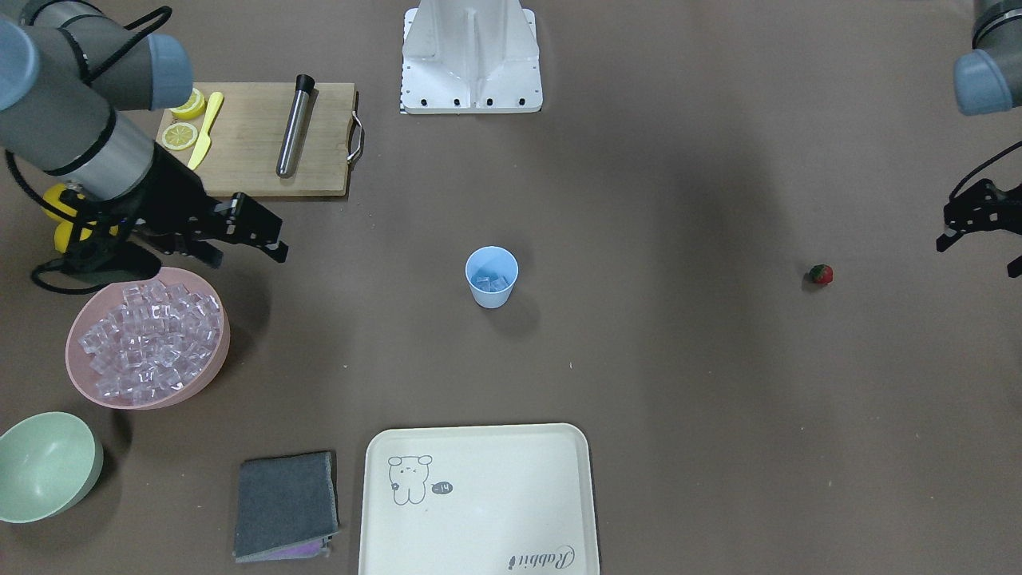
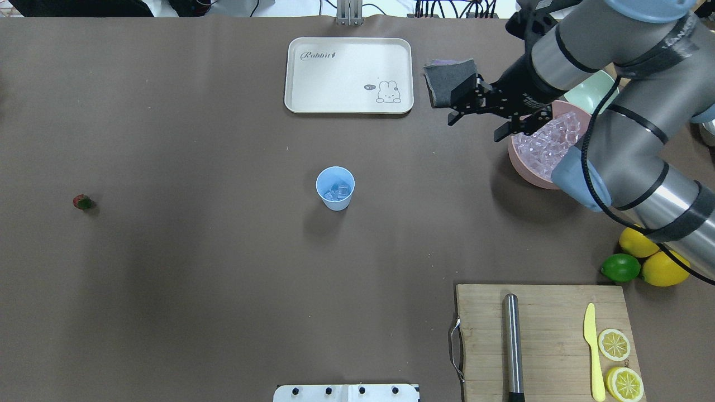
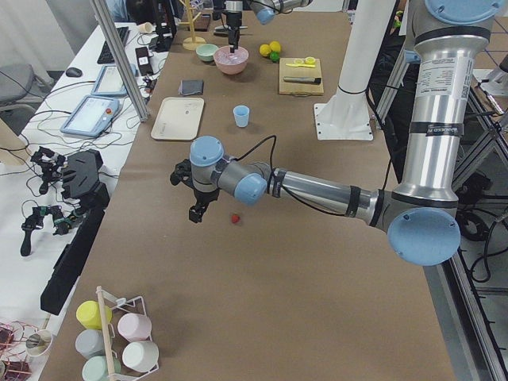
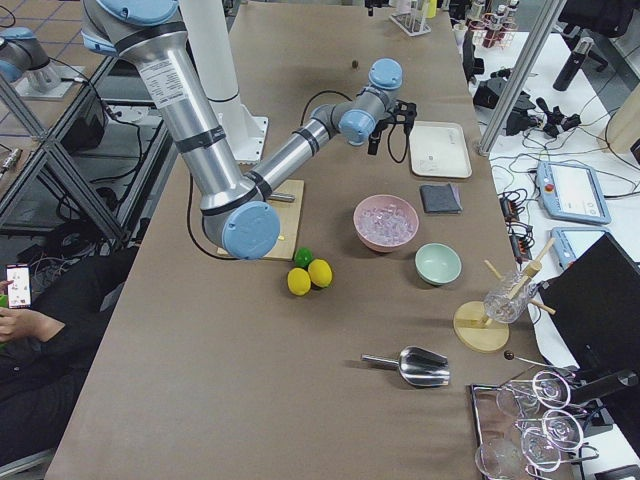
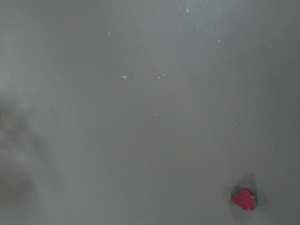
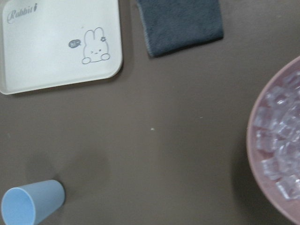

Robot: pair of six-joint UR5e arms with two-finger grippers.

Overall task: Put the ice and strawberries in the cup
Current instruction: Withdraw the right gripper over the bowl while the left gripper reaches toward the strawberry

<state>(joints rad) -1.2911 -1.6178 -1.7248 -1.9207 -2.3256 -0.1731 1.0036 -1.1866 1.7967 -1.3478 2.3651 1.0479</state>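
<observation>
The light-blue cup (image 1: 492,277) (image 2: 335,188) stands upright mid-table with a few ice cubes (image 2: 338,191) inside. More ice (image 1: 152,335) fills the pink bowl (image 1: 73,363) (image 2: 519,163). My right gripper (image 1: 246,255) (image 2: 475,127) hovers open and empty beside the bowl's rim on the cup side. A small red strawberry (image 1: 821,275) (image 2: 82,202) (image 5: 244,199) lies alone on the table far to the other side. The left gripper (image 1: 978,257) hangs open near it, a little off to one side and holding nothing.
A cream tray (image 2: 349,75) and a grey cloth (image 2: 447,78) lie at the far edge. A cutting board (image 2: 542,335) carries a steel muddler, yellow knife and lemon slices. Lemons and a lime (image 2: 620,268) sit by the right arm. A pale green bowl (image 1: 44,463) stands beyond the pink one.
</observation>
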